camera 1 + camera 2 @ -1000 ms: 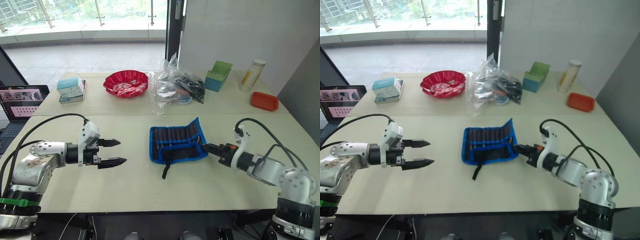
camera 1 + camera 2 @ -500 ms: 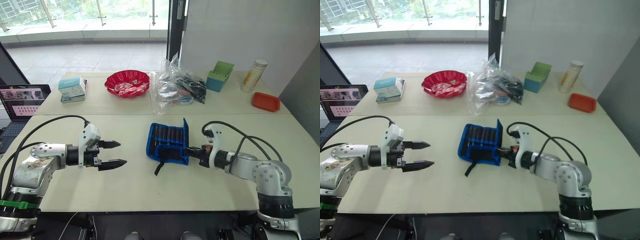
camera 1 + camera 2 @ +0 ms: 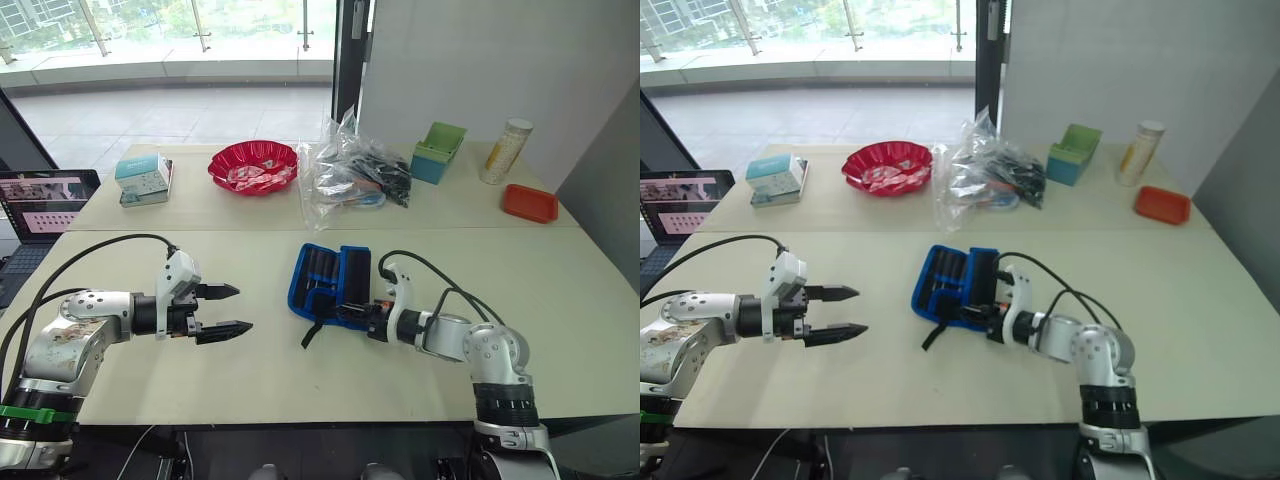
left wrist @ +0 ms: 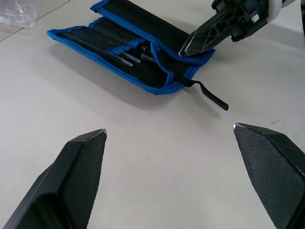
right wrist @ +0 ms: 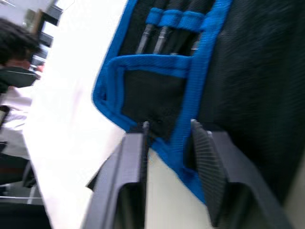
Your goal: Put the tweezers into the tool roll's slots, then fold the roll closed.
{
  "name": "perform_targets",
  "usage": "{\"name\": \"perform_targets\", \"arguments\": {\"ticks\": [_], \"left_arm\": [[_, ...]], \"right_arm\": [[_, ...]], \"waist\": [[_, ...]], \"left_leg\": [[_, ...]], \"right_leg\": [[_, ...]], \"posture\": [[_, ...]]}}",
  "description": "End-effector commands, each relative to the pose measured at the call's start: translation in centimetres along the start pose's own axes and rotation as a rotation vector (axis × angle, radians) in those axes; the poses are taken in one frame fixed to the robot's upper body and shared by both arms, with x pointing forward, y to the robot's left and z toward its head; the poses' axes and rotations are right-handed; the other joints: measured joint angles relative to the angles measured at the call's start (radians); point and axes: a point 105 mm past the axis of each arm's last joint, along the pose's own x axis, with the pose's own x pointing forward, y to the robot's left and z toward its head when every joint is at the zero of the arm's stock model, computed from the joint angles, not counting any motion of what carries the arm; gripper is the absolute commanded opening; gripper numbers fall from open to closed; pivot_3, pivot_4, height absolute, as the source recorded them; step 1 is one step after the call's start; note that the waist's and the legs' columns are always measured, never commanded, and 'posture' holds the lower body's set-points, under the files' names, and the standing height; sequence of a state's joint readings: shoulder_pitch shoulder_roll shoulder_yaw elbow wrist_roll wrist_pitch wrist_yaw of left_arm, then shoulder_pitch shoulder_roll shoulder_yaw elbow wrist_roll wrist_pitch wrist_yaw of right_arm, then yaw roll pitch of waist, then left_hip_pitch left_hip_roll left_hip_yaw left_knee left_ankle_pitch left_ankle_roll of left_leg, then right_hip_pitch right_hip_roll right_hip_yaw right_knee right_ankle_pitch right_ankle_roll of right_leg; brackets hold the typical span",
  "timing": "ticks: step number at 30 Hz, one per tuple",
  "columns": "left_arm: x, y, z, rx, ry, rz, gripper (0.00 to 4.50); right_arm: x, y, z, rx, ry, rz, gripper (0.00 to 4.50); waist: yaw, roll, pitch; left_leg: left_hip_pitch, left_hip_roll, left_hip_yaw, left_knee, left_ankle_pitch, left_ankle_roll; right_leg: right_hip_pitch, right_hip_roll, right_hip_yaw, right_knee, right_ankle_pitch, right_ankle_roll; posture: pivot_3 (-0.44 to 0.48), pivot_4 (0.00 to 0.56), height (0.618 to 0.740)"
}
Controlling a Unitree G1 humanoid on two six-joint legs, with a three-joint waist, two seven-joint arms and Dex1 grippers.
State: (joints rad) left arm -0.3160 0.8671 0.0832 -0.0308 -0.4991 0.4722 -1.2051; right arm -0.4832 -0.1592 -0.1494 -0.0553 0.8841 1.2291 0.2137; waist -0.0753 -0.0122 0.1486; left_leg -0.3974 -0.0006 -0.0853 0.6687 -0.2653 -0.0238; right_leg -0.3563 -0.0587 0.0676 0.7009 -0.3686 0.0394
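Note:
The tool roll lies mid-table, black with blue edging, its right flap folded over to the left. My right gripper sits at the roll's near edge, opening to release the blue-edged flap. Tweezers show tucked in the slots under the flap. The black strap trails off the roll's near edge onto the table. My left gripper hovers open and holding nothing over bare table, well to the left of the roll.
At the back stand a clear plastic bag of tools, a red bowl, a green box, a bottle, a red tray and a small box. A laptop sits far left.
My right gripper has swept left across the table, carrying the roll's right flap over the slots, so the open roll now lies folded and narrower. The left arm has stayed put.

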Motion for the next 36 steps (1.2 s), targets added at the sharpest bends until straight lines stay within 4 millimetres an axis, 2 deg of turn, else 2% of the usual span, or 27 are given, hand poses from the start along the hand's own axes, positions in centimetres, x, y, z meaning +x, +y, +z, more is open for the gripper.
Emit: {"name": "perform_targets", "arguments": {"ticks": [1,4,8,9,10,13,14,16,19,24,26,29,33,36], "left_arm": [[0.0,0.0,1.2,0.048,-0.024,0.001,4.50],[-0.1,0.0,1.2,0.048,-0.022,0.000,4.50],[0.0,0.0,1.1,0.044,-0.022,-0.004,4.50],[0.1,0.0,1.1,0.042,-0.023,-0.006,4.50],[0.1,0.0,1.1,0.042,-0.023,-0.008,4.50],[0.5,0.0,1.0,0.040,-0.026,-0.016,4.50],[0.6,0.0,1.0,0.040,-0.026,-0.018,4.50],[0.7,0.0,1.0,0.039,-0.028,-0.021,4.50],[0.9,-0.1,1.0,0.038,-0.030,-0.025,4.50],[1.2,-0.3,1.0,0.031,-0.037,-0.031,4.50],[1.8,-0.5,1.1,-0.008,-0.067,-0.033,4.50],[2.9,-0.9,1.7,-0.099,-0.138,-0.050,4.50],[4.8,-0.1,0.7,-0.256,-0.141,0.002,4.50],[5.9,0.7,0.3,-0.362,-0.149,0.045,4.50]], "right_arm": [[-0.4,0.4,0.2,0.001,-0.034,0.039,2.99],[-1.9,1.4,1.3,-0.052,-0.091,0.092,3.98],[-4.0,2.8,2.9,-0.171,-0.163,0.140,3.98],[-4.5,3.3,3.7,-0.211,-0.224,0.151,3.98],[-5.0,3.7,4.6,-0.317,-0.290,0.136,3.98],[-5.0,3.5,3.7,-0.545,-0.213,0.137,3.98],[-5.0,3.4,3.3,-0.566,-0.189,0.165,3.98],[-4.8,2.5,3.5,-0.536,-0.188,0.168,3.44],[-4.0,0.2,3.3,-0.709,-0.145,0.067,2.44],[-2.9,-1.3,2.5,-0.772,-0.111,0.043,0.74],[-2.6,-2.0,2.2,-0.791,-0.102,0.025,0.05],[-2.2,-3.0,1.5,-0.812,-0.071,0.004,0.02],[-1.2,-5.3,-0.4,-0.879,0.052,-0.069,0.02],[-0.8,-5.2,-0.7,-0.882,0.055,-0.074,0.02]], "waist": [[0.000,0.000,0.000],[0.003,0.000,0.000],[0.006,0.000,0.000],[0.005,0.000,0.000],[0.005,0.000,0.000],[0.005,0.000,0.000],[0.005,0.000,0.000],[0.005,0.000,0.000],[0.005,0.000,0.000],[0.005,0.000,0.000],[0.006,0.000,0.000],[0.009,0.000,0.000],[0.007,0.000,0.000],[0.005,-0.001,0.000]], "left_leg": [[0.000,0.000,0.000,0.000,0.000,0.000],[0.000,0.000,-0.001,0.000,0.000,0.000],[-0.001,-0.001,-0.001,0.001,0.000,0.000],[-0.001,-0.001,-0.001,0.001,0.000,0.000],[-0.001,-0.001,-0.001,0.001,0.000,0.000],[-0.001,0.000,-0.001,0.001,0.000,0.001],[-0.001,-0.001,0.000,0.001,0.000,0.001],[-0.001,0.000,0.001,0.002,0.000,0.001],[-0.001,0.000,0.002,0.002,0.000,0.001],[-0.002,0.000,0.002,0.004,-0.001,0.001],[-0.002,0.000,0.002,0.005,-0.001,0.001],[-0.003,0.000,0.001,0.007,-0.001,0.002],[-0.002,0.000,0.000,0.009,-0.001,0.002],[0.001,0.000,0.000,0.010,-0.001,0.002]], "right_leg": [[0.000,0.000,0.000,0.000,0.000,0.000],[0.000,0.000,0.000,0.000,0.000,0.000],[0.000,-0.001,0.000,0.000,0.000,0.000],[0.000,-0.001,0.000,0.000,0.000,0.000],[0.000,-0.001,0.000,0.000,0.000,0.000],[0.000,0.000,0.000,-0.001,0.000,0.000],[0.000,0.000,0.000,-0.001,0.000,0.000],[0.000,0.000,0.000,-0.001,0.000,0.000],[0.000,0.000,0.000,-0.001,0.000,0.000],[0.000,0.000,0.000,-0.001,0.000,0.000],[0.000,0.000,0.000,-0.001,0.000,0.000],[0.001,-0.001,-0.001,0.000,0.000,0.000],[0.002,0.000,-0.001,0.000,0.000,0.000],[0.004,0.000,-0.001,-0.001,0.000,0.000]], "posture": [[0.000,0.150,0.740],[0.000,0.150,0.740],[0.000,0.150,0.740],[0.000,0.150,0.740],[0.000,0.150,0.740],[0.000,0.150,0.740],[0.000,0.150,0.740],[0.000,0.150,0.740],[0.000,0.150,0.740],[0.000,0.150,0.740],[0.000,0.150,0.740],[0.000,0.150,0.740],[0.000,0.150,0.740],[0.000,0.150,0.740]]}}
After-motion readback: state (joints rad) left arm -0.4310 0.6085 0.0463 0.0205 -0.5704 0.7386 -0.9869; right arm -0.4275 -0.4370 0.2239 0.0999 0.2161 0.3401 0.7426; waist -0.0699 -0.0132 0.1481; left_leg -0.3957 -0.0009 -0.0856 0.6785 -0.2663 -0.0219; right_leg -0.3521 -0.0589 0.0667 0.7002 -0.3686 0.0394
